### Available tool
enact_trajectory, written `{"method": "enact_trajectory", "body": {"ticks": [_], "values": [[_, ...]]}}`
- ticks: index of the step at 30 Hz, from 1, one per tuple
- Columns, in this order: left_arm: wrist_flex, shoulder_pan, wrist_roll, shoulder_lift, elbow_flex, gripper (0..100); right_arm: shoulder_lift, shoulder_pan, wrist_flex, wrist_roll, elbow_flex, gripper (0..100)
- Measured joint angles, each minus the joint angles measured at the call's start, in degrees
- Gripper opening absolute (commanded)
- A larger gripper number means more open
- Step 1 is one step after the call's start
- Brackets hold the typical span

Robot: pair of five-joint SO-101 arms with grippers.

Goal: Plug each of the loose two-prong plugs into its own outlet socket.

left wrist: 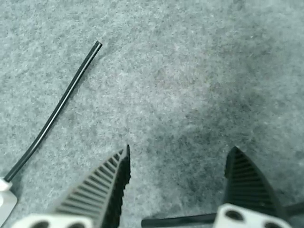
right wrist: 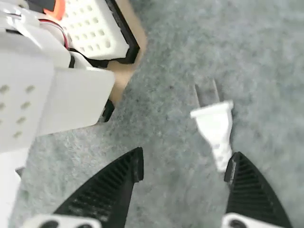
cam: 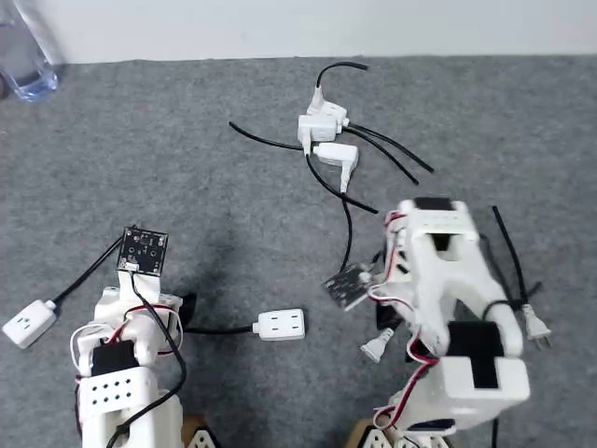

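Observation:
My right gripper [right wrist: 187,154] is open just above the carpet, and a white two-prong plug [right wrist: 213,126] lies flat between and beyond its fingers [right wrist: 111,187], prongs pointing away. That plug [cam: 376,347] lies beside the right arm [cam: 448,280]. A second loose plug [cam: 536,325] lies at the far right. My left gripper [left wrist: 180,152] is open over bare carpet, with a black cable [left wrist: 57,109] beside it. A white outlet socket [cam: 280,324] lies just right of the left arm [cam: 131,327], and another socket [cam: 28,322] lies at the far left.
A cluster of white sockets and plugs [cam: 325,131] with black cables sits at the back middle. A clear bottle [cam: 23,56] stands at the back left corner. The right arm's base [right wrist: 57,95] shows near the right gripper. Grey carpet [cam: 187,168] covers the table.

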Motion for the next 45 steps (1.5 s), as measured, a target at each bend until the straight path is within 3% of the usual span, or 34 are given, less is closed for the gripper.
{"method": "enact_trajectory", "body": {"ticks": [10, 17, 29, 34, 45], "values": [[0.0, 0.0, 0.0, 0.0, 0.0, 31, 4.22, -3.69, -5.98, -2.81, 1.23, 26.7], [0.0, 0.0, 0.0, 0.0, 0.0, 31, 5.27, -4.57, -9.14, -3.08, 0.18, 8.2], [0.0, 0.0, 0.0, 0.0, 0.0, 31, 5.71, -4.48, -10.02, -3.34, 1.32, 10.0], [0.0, 0.0, 0.0, 0.0, 0.0, 31, 5.71, -4.48, -10.02, -3.52, 1.32, 0.9], [0.0, 0.0, 0.0, 0.0, 0.0, 31, 6.07, -4.31, -12.31, -11.78, 1.41, 0.9]]}}
